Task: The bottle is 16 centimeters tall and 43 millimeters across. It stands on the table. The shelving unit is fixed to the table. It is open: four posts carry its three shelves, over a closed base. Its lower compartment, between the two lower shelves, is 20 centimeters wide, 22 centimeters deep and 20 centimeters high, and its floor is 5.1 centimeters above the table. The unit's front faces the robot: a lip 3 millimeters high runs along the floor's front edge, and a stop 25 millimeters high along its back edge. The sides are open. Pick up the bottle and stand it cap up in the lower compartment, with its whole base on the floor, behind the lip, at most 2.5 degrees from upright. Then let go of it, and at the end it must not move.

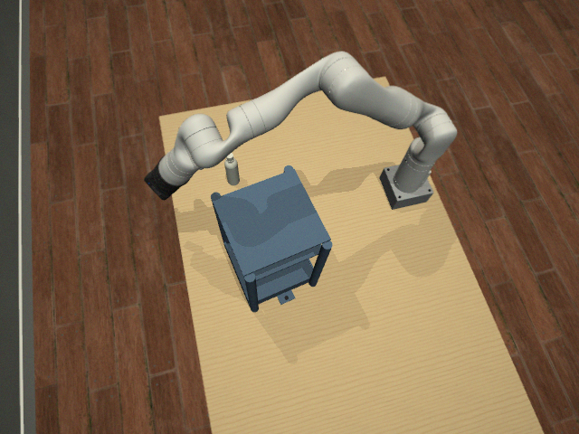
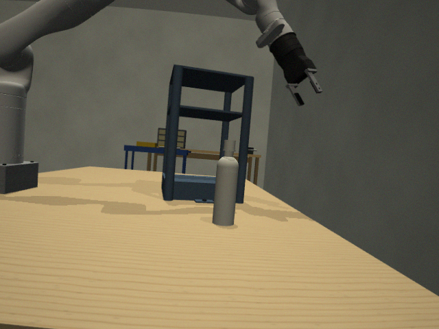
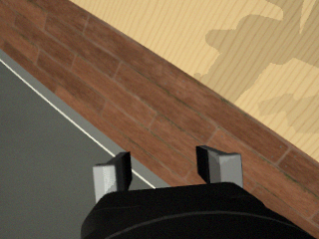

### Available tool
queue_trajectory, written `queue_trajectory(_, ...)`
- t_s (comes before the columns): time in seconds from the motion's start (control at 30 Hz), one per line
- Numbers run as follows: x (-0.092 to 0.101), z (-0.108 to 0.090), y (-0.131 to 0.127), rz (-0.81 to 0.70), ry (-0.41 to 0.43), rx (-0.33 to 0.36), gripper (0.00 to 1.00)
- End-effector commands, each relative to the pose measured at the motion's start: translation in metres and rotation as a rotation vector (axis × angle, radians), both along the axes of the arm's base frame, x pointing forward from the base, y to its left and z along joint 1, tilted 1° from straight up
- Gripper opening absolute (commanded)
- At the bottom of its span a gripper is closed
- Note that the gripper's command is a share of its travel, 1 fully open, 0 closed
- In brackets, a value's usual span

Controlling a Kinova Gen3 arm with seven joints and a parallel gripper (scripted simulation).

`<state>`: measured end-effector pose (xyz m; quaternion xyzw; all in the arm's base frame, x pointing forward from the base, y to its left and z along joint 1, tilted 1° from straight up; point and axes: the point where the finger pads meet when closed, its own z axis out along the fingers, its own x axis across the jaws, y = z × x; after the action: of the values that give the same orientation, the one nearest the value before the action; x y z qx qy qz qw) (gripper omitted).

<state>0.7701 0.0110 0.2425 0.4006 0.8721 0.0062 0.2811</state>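
Observation:
The white-grey bottle stands upright on the table, cap up, off one open side of the blue shelving unit. In the exterior view it stands in front of the unit and overlaps its far post. The unit's lower compartment shows no object; its floor is partly seen through the side. My gripper is open and empty, high up and tilted downward, beyond the table's edge and well away from the bottle. Its fingers are hidden in the top view. The bottle is not in the wrist view.
The arm reaches over the table from its base, passing above the bottle's area. The unit's posts and upper shelves stand beside the bottle. A dark wall lies beyond the table edge on the gripper's side. Other tables stand in the background.

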Motion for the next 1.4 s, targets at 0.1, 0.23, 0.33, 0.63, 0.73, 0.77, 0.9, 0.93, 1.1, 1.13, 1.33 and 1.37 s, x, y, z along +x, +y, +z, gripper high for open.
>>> queue_trajectory(0.1, -0.005, 0.005, -0.008, -0.016, 0.013, 0.011, 1.00)
queue_trajectory(0.23, -0.005, 0.005, -0.008, -0.016, 0.014, 0.011, 1.00)
queue_trajectory(0.33, -0.009, 0.010, -0.015, -0.036, 0.022, 0.022, 1.00)
queue_trajectory(0.63, -0.016, 0.009, -0.023, -0.057, 0.043, 0.032, 1.00)
queue_trajectory(0.73, -0.016, 0.007, -0.023, -0.057, 0.045, 0.031, 1.00)
queue_trajectory(0.77, -0.016, 0.007, -0.023, -0.057, 0.045, 0.031, 1.00)
queue_trajectory(0.9, -0.020, 0.012, -0.029, -0.075, 0.053, 0.043, 1.00)
queue_trajectory(0.93, -0.020, 0.011, -0.029, -0.076, 0.055, 0.043, 1.00)
queue_trajectory(1.1, -0.025, 0.013, -0.036, -0.094, 0.069, 0.053, 1.00)
queue_trajectory(1.13, -0.025, 0.013, -0.036, -0.094, 0.069, 0.053, 1.00)
queue_trajectory(1.33, -0.028, 0.010, -0.036, -0.095, 0.076, 0.052, 1.00)
queue_trajectory(1.37, -0.028, 0.010, -0.036, -0.095, 0.076, 0.052, 1.00)
